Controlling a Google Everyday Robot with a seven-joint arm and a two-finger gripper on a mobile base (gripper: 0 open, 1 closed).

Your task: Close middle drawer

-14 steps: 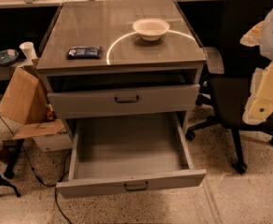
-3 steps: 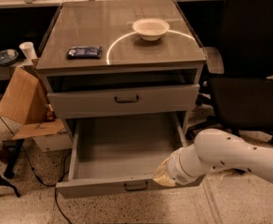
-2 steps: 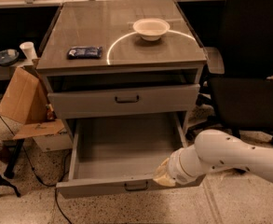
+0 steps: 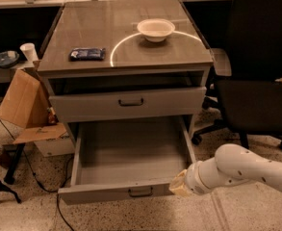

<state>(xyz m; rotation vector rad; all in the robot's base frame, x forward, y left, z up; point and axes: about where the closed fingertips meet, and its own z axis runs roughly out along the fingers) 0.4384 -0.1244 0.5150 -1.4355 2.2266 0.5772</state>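
Observation:
The middle drawer (image 4: 107, 194) is pulled far out of the grey cabinet. It has a low front panel, a small dark centre handle (image 4: 140, 192) and a bare grey interior (image 4: 131, 150). My gripper (image 4: 178, 184) is at the end of my white arm (image 4: 241, 170), which reaches in from the lower right. Its cream tip is against the right end of the drawer's front panel. The taller-fronted top drawer (image 4: 126, 102) above stands slightly open. The lowest drawer is hidden under the open one.
A white bowl (image 4: 155, 29) and a blue packet (image 4: 86, 53) lie on the cabinet top. A black office chair (image 4: 261, 81) stands close on the right. A cardboard box (image 4: 22, 102), cables and a black stand are on the floor to the left.
My arm came into view from the right and reached the drawer front's right end. Over the last second it has shifted slightly along the drawer front, and the drawer is as far out as before.

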